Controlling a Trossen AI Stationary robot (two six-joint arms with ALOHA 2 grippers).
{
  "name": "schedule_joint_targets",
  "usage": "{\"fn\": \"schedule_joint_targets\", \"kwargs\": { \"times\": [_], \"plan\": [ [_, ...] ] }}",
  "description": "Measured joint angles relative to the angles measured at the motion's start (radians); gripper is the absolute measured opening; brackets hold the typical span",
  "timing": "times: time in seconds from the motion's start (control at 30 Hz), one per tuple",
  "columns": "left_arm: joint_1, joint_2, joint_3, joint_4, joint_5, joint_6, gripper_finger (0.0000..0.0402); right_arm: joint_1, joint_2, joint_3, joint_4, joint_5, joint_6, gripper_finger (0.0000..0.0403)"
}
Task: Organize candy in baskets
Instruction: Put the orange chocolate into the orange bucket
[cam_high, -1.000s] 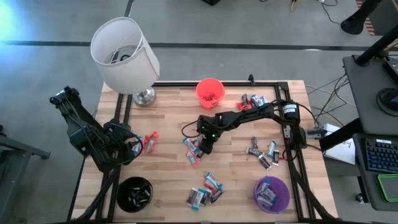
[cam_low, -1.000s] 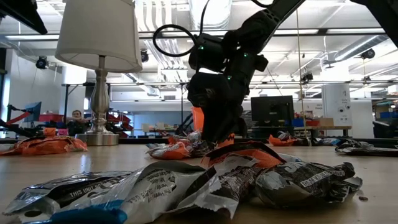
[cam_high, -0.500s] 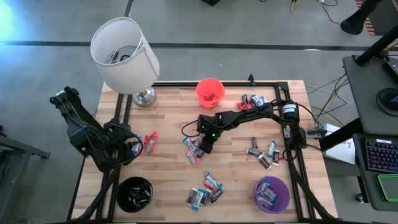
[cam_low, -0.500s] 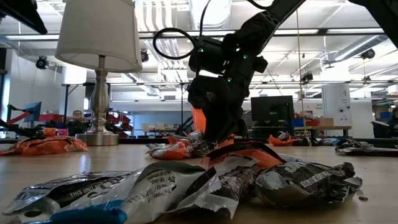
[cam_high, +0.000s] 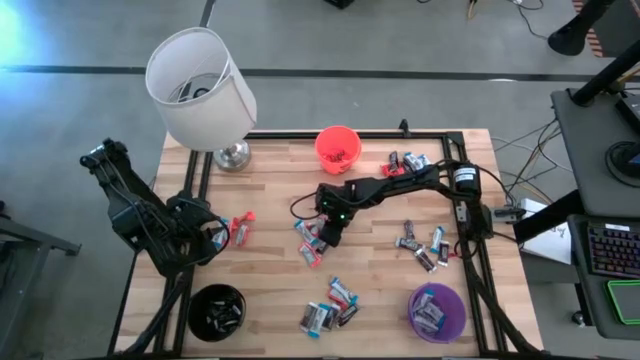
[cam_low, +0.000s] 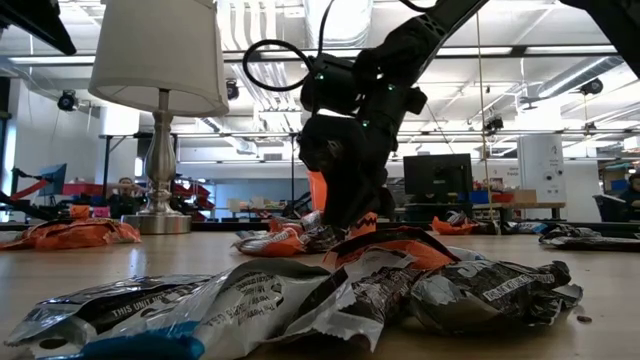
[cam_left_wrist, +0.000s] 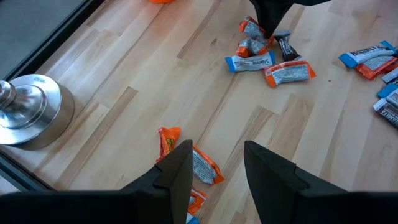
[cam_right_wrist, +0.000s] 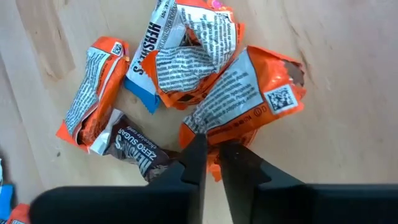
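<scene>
Almost nothing has shifted since a second ago: my right hand (cam_right_wrist: 211, 158) still sits low over the middle candy pile (cam_high: 310, 240), fingers narrowed onto an orange wrapper (cam_right_wrist: 245, 93). The left hand (cam_left_wrist: 214, 165) waits part-open near a few candies (cam_high: 240, 228). The orange basket (cam_high: 338, 148), purple basket (cam_high: 436, 310) and black basket (cam_high: 217, 312) hold some; clusters remain on the table (cam_high: 275, 190). Only the wrist view shows the pinch.

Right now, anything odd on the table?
Yes: a table lamp stands at the table's far left corner among sorting gear. Candy lies scattered in loose clusters, and one orange wrapper under the right gripper looks torn.
</scene>
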Motion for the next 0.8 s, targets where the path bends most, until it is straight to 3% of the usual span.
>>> {"fn": "schedule_joint_targets", "kwargs": {
  "times": [0.33,0.63,0.8],
  "plan": [
    [0.000,0.000,0.000,0.000,0.000,0.000,0.0126,0.002,-0.006,0.004,-0.011,-0.018,-0.001,0.0113],
    [0.000,0.000,0.000,-0.002,0.000,0.011,0.0126,0.002,-0.075,0.005,-0.075,-0.026,-0.013,0.0118],
    [0.000,0.000,0.000,-0.002,-0.001,0.026,0.0126,-0.002,-0.090,0.006,-0.072,0.040,-0.048,0.0118]
  ]
}}
